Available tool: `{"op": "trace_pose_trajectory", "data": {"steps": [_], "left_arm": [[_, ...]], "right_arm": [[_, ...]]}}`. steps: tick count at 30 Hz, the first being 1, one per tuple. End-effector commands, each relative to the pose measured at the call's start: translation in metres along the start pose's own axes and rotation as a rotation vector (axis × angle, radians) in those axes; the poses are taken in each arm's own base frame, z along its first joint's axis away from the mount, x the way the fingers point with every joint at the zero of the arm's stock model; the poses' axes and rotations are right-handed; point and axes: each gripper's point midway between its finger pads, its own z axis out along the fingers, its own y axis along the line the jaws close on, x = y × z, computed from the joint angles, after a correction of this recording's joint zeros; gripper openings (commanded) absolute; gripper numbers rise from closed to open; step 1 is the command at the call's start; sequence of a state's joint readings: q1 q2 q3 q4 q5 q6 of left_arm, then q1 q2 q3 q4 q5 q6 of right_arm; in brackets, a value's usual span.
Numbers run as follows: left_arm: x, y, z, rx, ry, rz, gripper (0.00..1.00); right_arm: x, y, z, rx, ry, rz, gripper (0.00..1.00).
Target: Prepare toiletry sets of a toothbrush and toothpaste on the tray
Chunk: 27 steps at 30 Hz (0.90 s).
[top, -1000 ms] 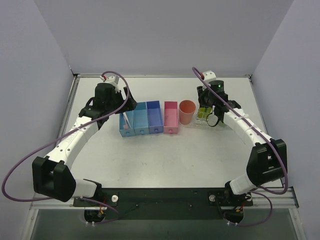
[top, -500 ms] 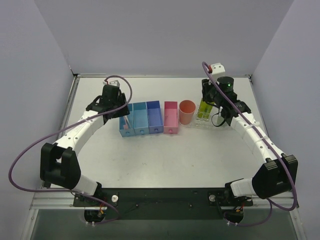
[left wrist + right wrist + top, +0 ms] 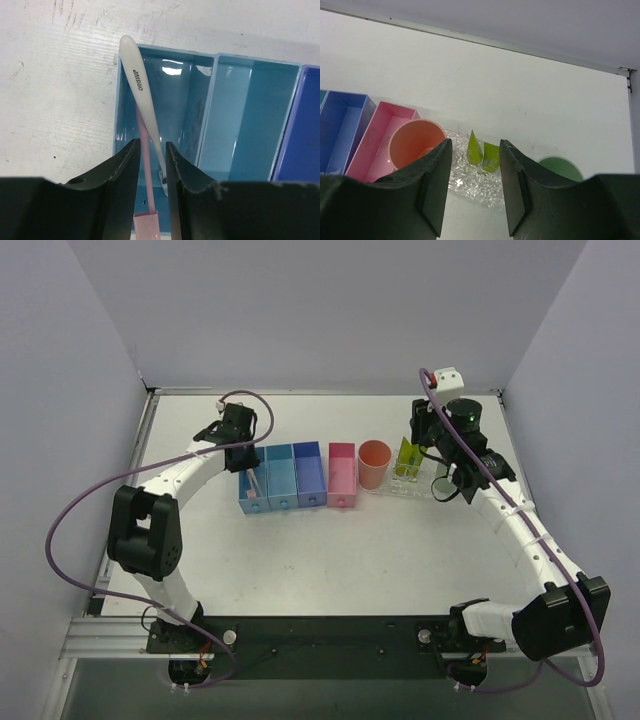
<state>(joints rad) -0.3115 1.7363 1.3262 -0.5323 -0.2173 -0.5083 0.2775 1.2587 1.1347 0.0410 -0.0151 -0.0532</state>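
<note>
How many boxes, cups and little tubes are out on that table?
Blue open-topped plastic bins: 3
Pink open-topped plastic box: 1
Round cups, one orange, one green: 2
Small lime-yellow squeeze tubes: 2
Total: 8

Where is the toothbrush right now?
Left wrist view: the toothbrush leans in the leftmost blue bin, handle tip over the rim, lower part below the left gripper.

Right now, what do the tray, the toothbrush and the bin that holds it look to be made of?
The tray: clear plastic, probably thin, with a bumpy surface that glints in spots. The toothbrush: a white handle, likely smooth hard plastic, with printed lettering; a pink part runs beside it. The light blue bin: glossy moulded plastic, its inner walls showing bright reflections.
</note>
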Motion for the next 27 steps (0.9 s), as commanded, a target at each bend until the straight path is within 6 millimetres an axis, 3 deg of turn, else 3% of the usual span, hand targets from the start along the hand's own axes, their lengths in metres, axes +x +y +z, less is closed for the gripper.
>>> {"op": "trace_pose_trajectory", "data": {"steps": [1, 12, 27], "left_arm": [[-0.018, 0.002, 0.000, -0.032, -0.045, -0.019, 0.37], [-0.006, -0.001, 0.024, -0.035, 0.001, -0.008, 0.37], [-0.004, 0.000, 0.037, -0.062, 0.014, -0.007, 0.38]], "right_arm": [[-0.011, -0.004, -0.011, 0.009, -0.048, 0.022, 0.38], [-0.007, 0.000, -0.015, -0.011, -0.042, 0.040, 0.39], [0.001, 0.003, -0.015, -0.023, -0.023, 0.057, 0.39]]}}
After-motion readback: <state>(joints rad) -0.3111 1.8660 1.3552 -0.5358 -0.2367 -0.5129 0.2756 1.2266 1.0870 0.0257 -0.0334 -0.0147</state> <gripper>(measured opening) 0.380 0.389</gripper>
